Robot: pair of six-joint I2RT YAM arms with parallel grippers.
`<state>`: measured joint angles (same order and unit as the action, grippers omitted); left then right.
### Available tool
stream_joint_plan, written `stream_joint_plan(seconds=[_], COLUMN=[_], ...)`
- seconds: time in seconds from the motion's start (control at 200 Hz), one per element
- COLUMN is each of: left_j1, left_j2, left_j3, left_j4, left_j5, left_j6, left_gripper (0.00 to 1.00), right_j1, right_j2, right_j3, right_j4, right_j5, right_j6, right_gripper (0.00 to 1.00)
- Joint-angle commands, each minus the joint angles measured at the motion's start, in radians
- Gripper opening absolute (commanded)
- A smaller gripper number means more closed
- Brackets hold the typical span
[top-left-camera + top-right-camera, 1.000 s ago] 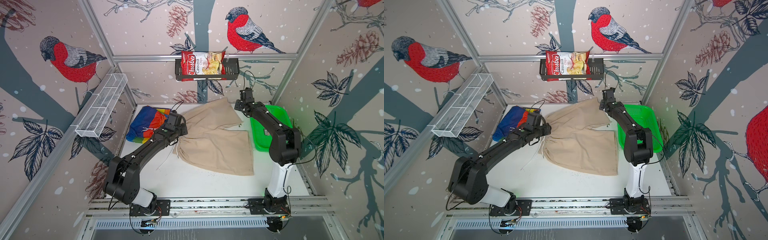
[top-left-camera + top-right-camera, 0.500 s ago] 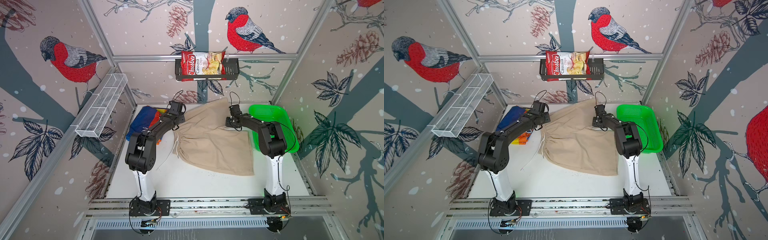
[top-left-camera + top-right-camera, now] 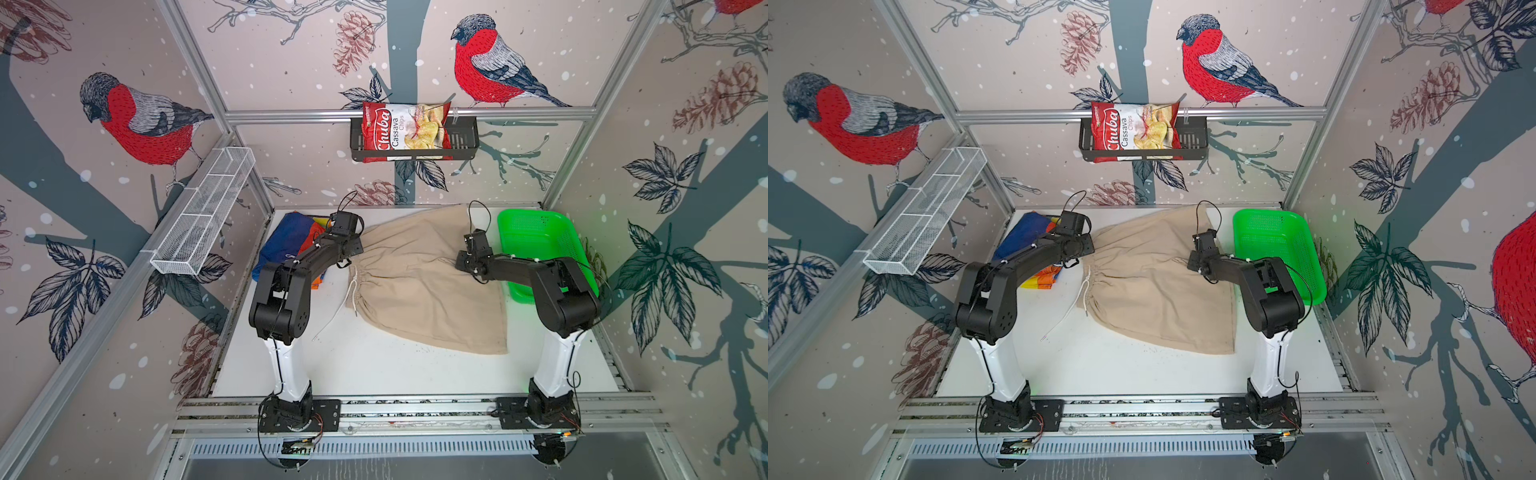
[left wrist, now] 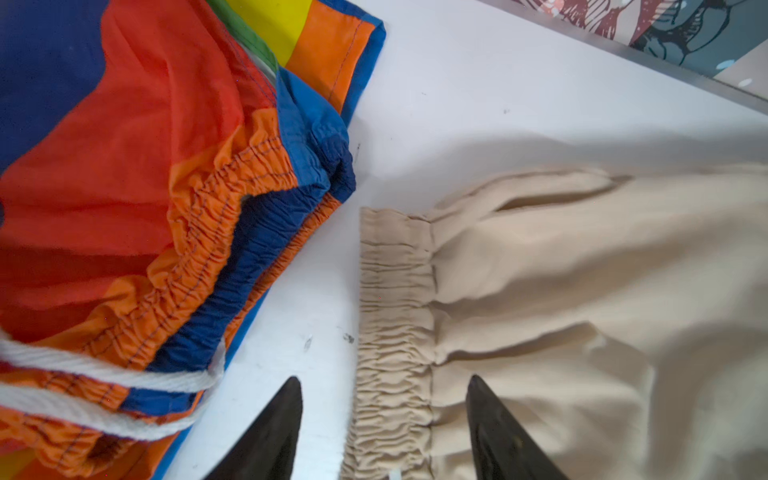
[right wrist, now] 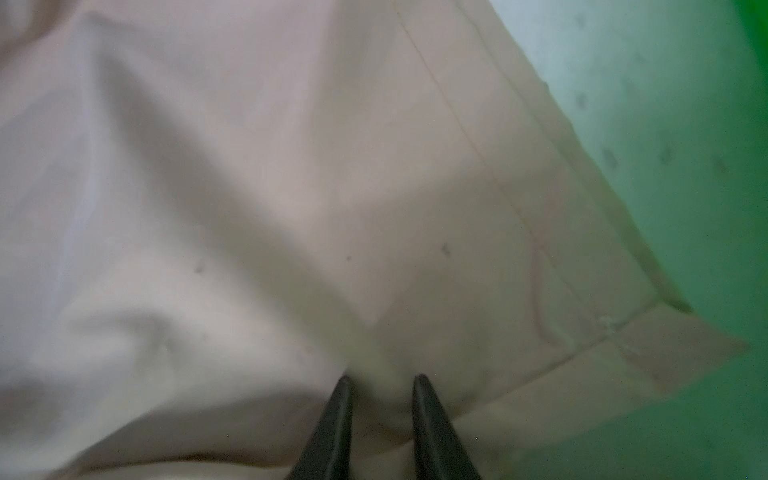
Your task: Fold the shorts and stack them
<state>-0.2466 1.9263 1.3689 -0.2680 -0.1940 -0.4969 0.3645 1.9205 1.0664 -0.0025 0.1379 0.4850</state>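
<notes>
White tabletop (image 3: 374, 365) is bearing beige shorts (image 3: 415, 282), spread centrally, and rainbow-striped shorts (image 3: 286, 241), bunched just beside their waistband (image 4: 395, 291). Left gripper (image 4: 383, 379) is straddling that waistband, jaws wide apart. Right gripper (image 5: 380, 378) is sitting narrowed on beige fabric near the green basket (image 3: 532, 212); whether it is gripping cannot be told.

The left arm (image 3: 328, 253) hides part of the rainbow shorts (image 3: 282, 243) from above; the right wrist view is blurred.
</notes>
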Motion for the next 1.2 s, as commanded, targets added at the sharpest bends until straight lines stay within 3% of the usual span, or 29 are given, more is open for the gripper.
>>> stream_joint_plan(seconds=[0.0, 0.195, 0.56, 0.71, 0.89, 1.191], left_j1=[0.011, 0.024, 0.046, 0.060, 0.075, 0.099], left_j2=[0.008, 0.050, 0.167, 0.192, 0.226, 0.278], left_j3=[0.001, 0.025, 0.107, 0.112, 0.112, 0.117], left_j4=[0.053, 0.111, 0.175, 0.202, 0.252, 0.309], left_j5=[0.005, 0.068, 0.166, 0.201, 0.309, 0.388], left_j6=[0.015, 0.019, 0.026, 0.026, 0.026, -0.011], left_gripper=[0.62, 0.63, 0.76, 0.77, 0.77, 0.68], right_j1=[0.004, -0.054, -0.150, -0.178, -0.227, -0.251], right_j2=[-0.035, 0.021, 0.441, 0.538, 0.604, 0.726], right_j3=[-0.009, 0.302, 0.990, 1.098, 1.118, 1.233], right_j4=[-0.185, -0.297, -0.518, -0.459, -0.311, -0.234], right_j5=[-0.024, 0.009, -0.030, -0.093, -0.268, -0.411], right_j6=[0.033, -0.069, -0.199, -0.228, -0.176, -0.109], right_gripper=[0.28, 0.40, 0.53, 0.62, 0.67, 0.65])
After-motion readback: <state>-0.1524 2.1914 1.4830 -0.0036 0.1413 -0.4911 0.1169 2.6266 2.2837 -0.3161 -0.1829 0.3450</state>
